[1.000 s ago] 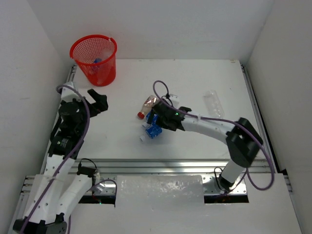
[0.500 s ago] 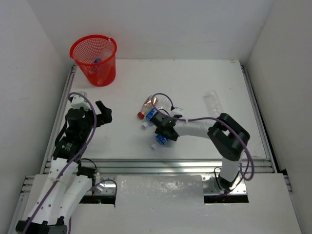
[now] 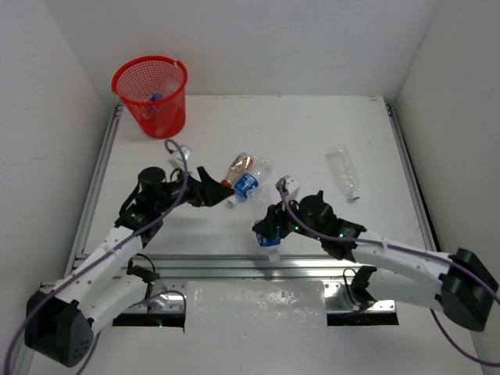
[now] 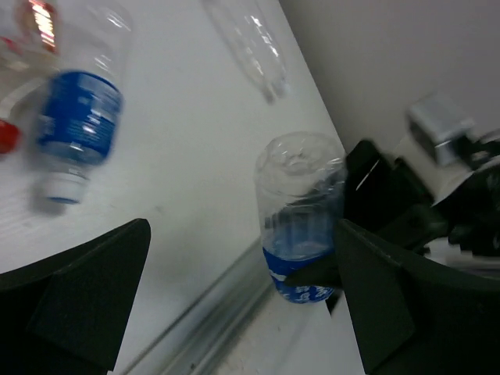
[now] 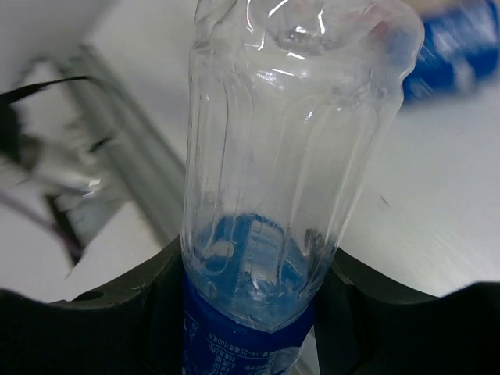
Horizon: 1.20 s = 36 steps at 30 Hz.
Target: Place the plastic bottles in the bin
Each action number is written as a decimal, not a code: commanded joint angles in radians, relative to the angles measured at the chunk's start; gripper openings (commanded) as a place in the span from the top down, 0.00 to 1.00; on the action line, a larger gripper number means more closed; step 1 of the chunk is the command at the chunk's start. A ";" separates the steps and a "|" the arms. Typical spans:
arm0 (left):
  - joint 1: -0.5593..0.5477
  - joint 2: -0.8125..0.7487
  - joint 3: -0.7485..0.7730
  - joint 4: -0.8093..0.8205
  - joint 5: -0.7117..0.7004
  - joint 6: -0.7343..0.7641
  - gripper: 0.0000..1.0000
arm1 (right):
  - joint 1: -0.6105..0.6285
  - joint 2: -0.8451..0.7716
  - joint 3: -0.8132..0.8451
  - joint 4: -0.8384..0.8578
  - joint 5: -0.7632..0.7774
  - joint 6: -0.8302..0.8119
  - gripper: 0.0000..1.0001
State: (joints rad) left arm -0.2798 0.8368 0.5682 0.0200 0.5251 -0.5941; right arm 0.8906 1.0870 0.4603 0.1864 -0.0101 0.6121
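Observation:
My right gripper (image 3: pixel 269 232) is shut on a clear plastic bottle with a blue label (image 5: pixel 273 180), its jaws pressing both sides of the labelled end, near the table's front rail. That held bottle (image 4: pixel 301 211) also shows in the left wrist view. My left gripper (image 3: pixel 207 191) stands open with nothing between its fingers, just left of two lying bottles: a blue-labelled bottle (image 3: pixel 246 186) and a red-labelled bottle (image 3: pixel 237 166). A bare clear bottle (image 3: pixel 344 172) lies at the right. The red mesh bin (image 3: pixel 148 94) stands at the far left corner, something blue inside it.
A metal rail (image 3: pixel 258 264) runs along the near edge, right under the held bottle. White walls close in the table on the left, right and far sides. Purple cables loop off both arms.
My right gripper closed on a blue-labelled bottle and pulled it back from the pile toward the near rail. My left arm swung from the left side in toward the middle bottles, staying open.

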 commanded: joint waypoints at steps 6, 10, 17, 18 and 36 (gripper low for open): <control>-0.294 0.087 0.038 0.402 0.202 -0.058 0.00 | 0.007 -0.213 0.061 0.116 -0.494 -0.330 0.89; -0.374 0.114 0.058 0.500 0.210 -0.064 0.00 | 0.007 -0.174 0.126 0.081 -0.522 -0.328 0.89; -0.410 0.163 0.120 0.488 0.201 -0.049 0.73 | 0.007 -0.137 0.178 0.071 -0.551 -0.337 0.77; -0.409 0.166 0.139 0.456 0.181 -0.038 0.89 | 0.005 -0.142 0.178 0.052 -0.532 -0.350 0.67; 0.214 0.922 1.562 -0.575 -1.227 0.360 1.00 | 0.001 -0.539 0.028 -0.490 0.493 -0.060 0.01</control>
State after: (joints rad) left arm -0.1066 1.6135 1.9343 -0.4229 -0.5049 -0.3790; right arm 0.8898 0.5659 0.4992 -0.2584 0.4541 0.4995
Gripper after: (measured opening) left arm 0.512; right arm 0.986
